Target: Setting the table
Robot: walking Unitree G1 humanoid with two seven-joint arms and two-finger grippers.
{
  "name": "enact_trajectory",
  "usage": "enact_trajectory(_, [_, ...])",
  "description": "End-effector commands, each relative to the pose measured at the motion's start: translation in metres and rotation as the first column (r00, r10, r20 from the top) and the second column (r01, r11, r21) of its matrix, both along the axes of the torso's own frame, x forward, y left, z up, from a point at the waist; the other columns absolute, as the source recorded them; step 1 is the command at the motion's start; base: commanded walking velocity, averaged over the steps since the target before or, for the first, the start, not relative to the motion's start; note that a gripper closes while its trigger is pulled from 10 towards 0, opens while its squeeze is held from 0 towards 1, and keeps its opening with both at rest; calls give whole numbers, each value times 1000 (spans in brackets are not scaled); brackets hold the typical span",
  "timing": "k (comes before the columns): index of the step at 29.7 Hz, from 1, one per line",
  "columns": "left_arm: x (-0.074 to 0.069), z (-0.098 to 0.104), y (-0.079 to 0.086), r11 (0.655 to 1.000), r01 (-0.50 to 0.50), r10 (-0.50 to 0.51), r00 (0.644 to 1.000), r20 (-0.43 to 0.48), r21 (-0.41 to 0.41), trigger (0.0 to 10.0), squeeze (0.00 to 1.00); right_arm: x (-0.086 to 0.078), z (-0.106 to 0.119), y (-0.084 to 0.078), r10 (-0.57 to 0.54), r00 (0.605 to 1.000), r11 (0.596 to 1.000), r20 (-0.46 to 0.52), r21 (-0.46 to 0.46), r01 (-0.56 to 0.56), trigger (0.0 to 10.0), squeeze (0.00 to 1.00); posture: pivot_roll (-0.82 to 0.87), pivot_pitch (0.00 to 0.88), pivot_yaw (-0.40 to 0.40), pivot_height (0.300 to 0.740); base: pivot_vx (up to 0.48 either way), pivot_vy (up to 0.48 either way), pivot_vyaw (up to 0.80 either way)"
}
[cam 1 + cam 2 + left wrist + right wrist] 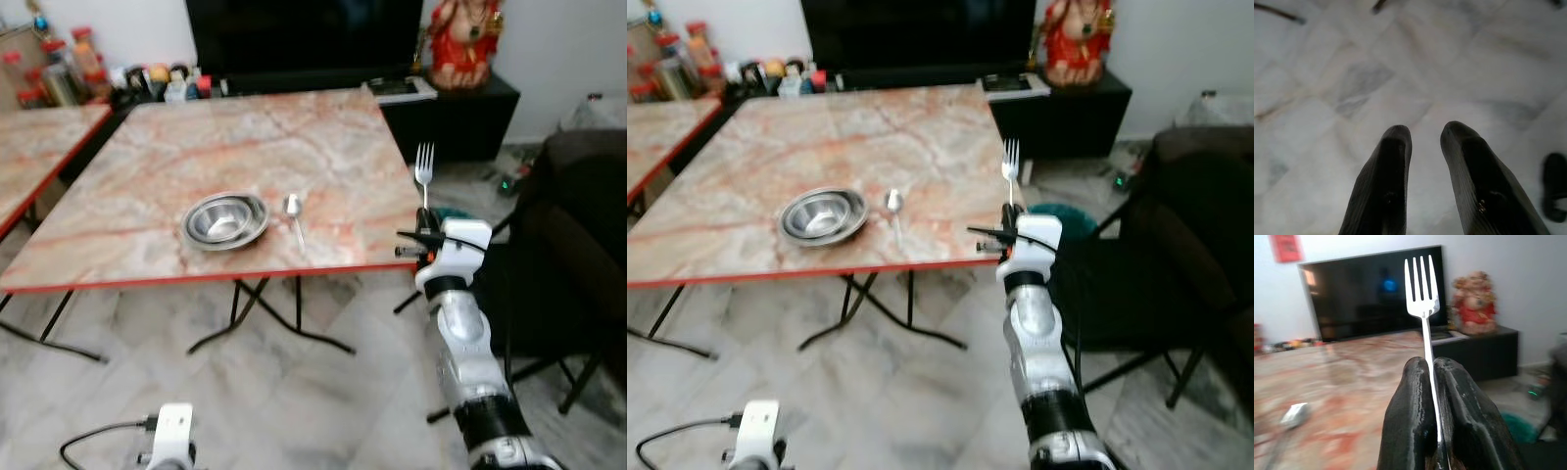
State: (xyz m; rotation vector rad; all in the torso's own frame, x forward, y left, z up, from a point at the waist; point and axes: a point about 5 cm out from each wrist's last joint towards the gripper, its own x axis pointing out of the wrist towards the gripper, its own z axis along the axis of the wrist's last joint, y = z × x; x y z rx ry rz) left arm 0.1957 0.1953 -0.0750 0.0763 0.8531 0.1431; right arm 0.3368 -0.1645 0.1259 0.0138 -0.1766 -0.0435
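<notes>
- The right gripper (423,235) is raised just off the desk's (196,147) near right corner, its two black fingers (1410,421) pressed together on the handle of a fork (424,168).
- The fork points forward out of the fingers, tines at the far end, its long axis tilted up; the lower handle is hidden between the fingers.
- The rest of the setting lies to the robot's left of those fingers, on the desk: a steel bowl (225,219) near the front edge, and a spoon (293,213) just beside the bowl on the side nearer the fork.
- The spoon's handle points toward the desk's front edge, so its long axis runs from near to far. The fork would probably look right laid parallel to it.
- Bare desk lies between the spoon and the fingers, which is the likeliest spot for the fork. To reach it the fingers must go left and forward over the edge, and the fork must tip from its forward, upward slant to flat.
- The right arm is plainly the nearer one to that spot, and it already has the fork.
- The left gripper (1425,161) hangs low over the marble floor (1327,73), well below the desk, its fingers a little apart with nothing between them.
- Risk, as I judge it: the grip is low on a thin handle, so the fork could swing as it is tilted.
</notes>
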Motion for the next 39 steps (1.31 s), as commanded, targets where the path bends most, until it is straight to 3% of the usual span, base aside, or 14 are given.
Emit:
enact_trajectory(1, [1,2,11,1000,-12,12,1000,-1,24,10000,0,4,5,8,19,1000,1000,12,9,-19,10000,0,-38,0,36,740,330,0,0])
enact_trajectory(25, [1,3,14,999,-15,15,1000,-3,33,10000,0,2,-2,17,39,999,999,-13,21,-39,10000,0,-36,0,39,740,328,0,0])
enact_trajectory(39, [1,3,16,999,-36,36,999,0,33,10000,0,0,-6,25,64,998,998,-27,31,-63,10000,0,-35,0,40,740,0,59,0])
